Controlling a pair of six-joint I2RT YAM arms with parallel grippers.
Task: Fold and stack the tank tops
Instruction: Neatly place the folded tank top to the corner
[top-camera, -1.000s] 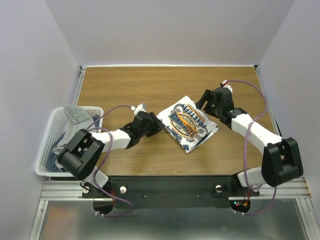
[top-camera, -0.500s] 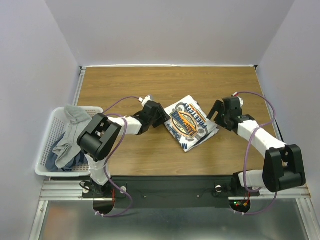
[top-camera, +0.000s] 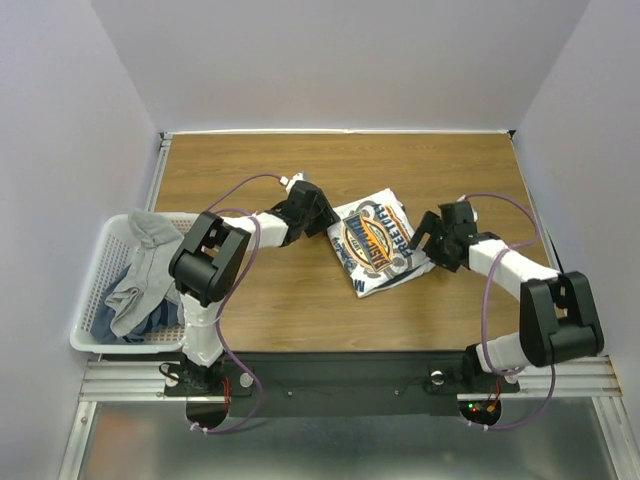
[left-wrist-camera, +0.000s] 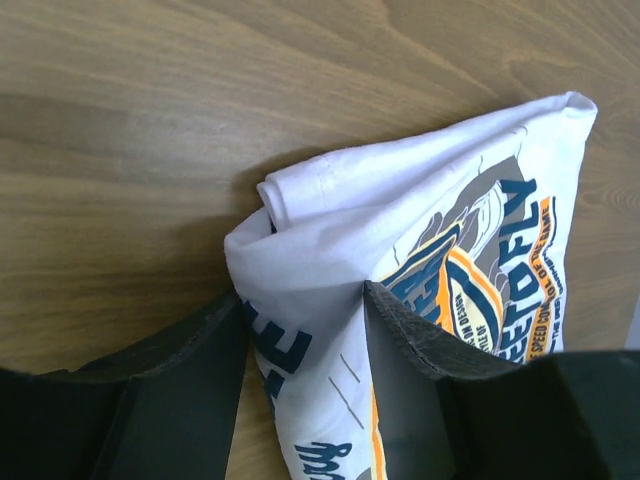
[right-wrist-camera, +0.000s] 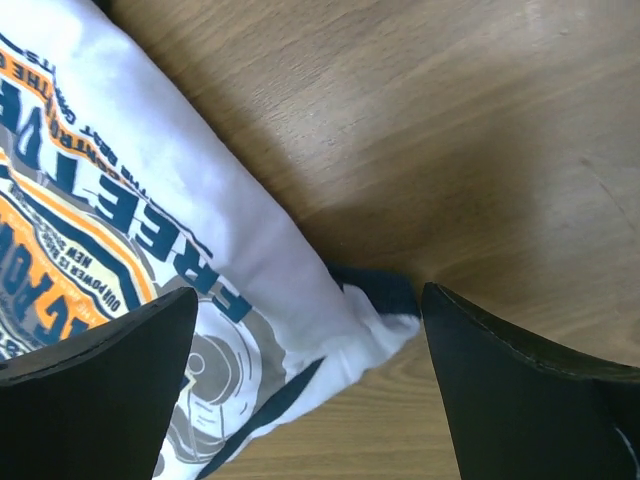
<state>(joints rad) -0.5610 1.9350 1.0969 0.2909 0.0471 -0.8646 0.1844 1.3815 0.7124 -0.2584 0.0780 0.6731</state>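
Looking at the white tank top (top-camera: 377, 243) first: it lies folded into a compact packet, graphic up, about mid-desk and a little right of centre. It sits skewed to the desk (top-camera: 300, 170) edges. A bit of navy trim pokes out at its right-hand corner, so the fold isn't tidy.

Left jaws are at the packet's upper-left corner. They are set part-way apart, and the bunched corner fills the gap, with cloth running on past one side. I can't tell from the wrist view whether they are clamping or only pressing down. My read is that they're there to pin or steer that corner.

Right jaws are spread wide at the opposite corner, straddling it and holding nothing. Bare wood shows between the cloth and the far side.

I judge the two arms are bracketing the packet from opposite ends so it can be squared up without the fold opening.

Grey tank tops (top-camera: 140, 270) are heaped unfolded in the white lattice basket (top-camera: 92, 290) just off the desk's left edge, one draped over the rim. So it's early in the task: one top folded, nothing stacked on it.

Next, as I see it, I settle the white packet as the stack base, let go, and send the left arm for a grey one. Risk: the cloth is soft — a drag by one corner could pull the fold apart.
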